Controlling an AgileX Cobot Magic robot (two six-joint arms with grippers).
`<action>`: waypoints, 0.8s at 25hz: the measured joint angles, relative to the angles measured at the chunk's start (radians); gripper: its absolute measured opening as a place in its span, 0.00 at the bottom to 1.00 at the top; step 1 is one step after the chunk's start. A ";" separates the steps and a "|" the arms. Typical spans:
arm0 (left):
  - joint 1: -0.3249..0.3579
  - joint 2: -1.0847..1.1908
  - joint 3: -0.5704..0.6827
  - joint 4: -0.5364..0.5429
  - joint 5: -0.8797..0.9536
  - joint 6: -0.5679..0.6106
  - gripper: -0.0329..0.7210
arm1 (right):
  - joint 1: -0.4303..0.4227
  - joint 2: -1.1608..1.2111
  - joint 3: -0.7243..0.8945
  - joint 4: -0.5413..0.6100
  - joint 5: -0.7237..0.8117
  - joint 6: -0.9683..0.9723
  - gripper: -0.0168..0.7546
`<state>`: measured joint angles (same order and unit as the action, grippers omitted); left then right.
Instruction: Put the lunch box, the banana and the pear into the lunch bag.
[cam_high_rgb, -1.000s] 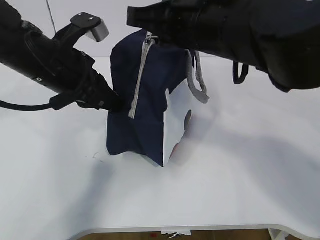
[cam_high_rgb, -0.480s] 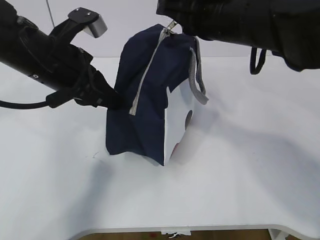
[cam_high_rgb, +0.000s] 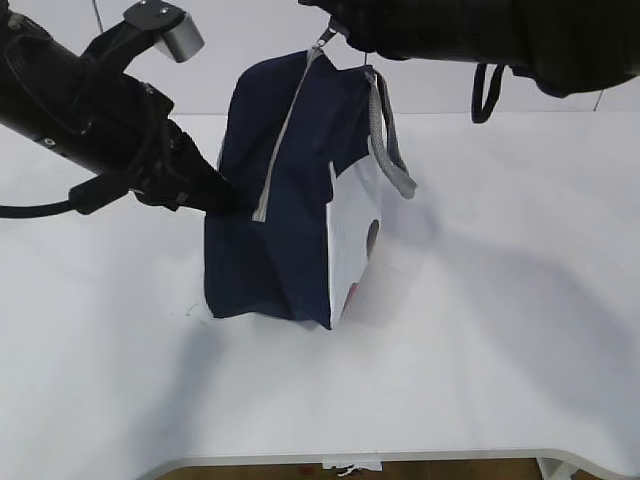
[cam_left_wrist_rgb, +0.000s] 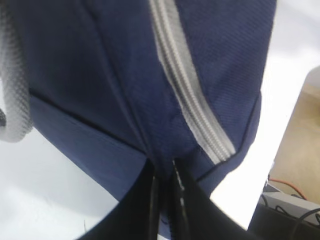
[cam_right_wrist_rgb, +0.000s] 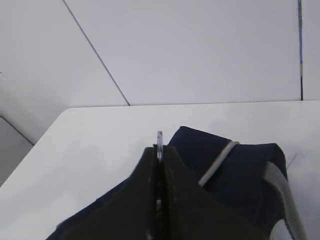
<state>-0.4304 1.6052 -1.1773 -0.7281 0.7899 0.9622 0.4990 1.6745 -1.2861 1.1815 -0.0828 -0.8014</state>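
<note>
With the bag (cam_high_rgb: 285, 200) upright on the tabletop (cam_high_rgb: 480, 330), the left end effector (cam_left_wrist_rgb: 165, 172) clamped on its fabric and the right end effector (cam_right_wrist_rgb: 159, 150) pinching the ring pull (cam_right_wrist_rgb: 159, 138), pull steadily along the zipper (cam_left_wrist_rgb: 187, 95) while the left anchors.

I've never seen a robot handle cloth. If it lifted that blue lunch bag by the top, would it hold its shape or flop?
Probably flop somewhat. The lunch bag is soft fabric: its navy side creases where the left gripper pinches it. The top rises to a peak under the right gripper, so it likely stretches when pulled. Its handle hangs limp.
</note>
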 joint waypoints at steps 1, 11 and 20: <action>0.000 -0.001 0.000 0.009 0.002 0.000 0.04 | -0.001 0.002 -0.007 0.004 0.017 0.000 0.02; 0.007 -0.002 0.000 0.019 0.001 0.000 0.04 | -0.008 -0.014 -0.016 0.048 0.193 0.000 0.02; 0.007 -0.024 0.002 0.019 0.014 0.000 0.04 | -0.027 -0.014 -0.016 0.059 0.177 -0.004 0.02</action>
<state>-0.4233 1.5815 -1.1754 -0.7091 0.8035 0.9622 0.4723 1.6606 -1.3020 1.2405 0.0941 -0.8052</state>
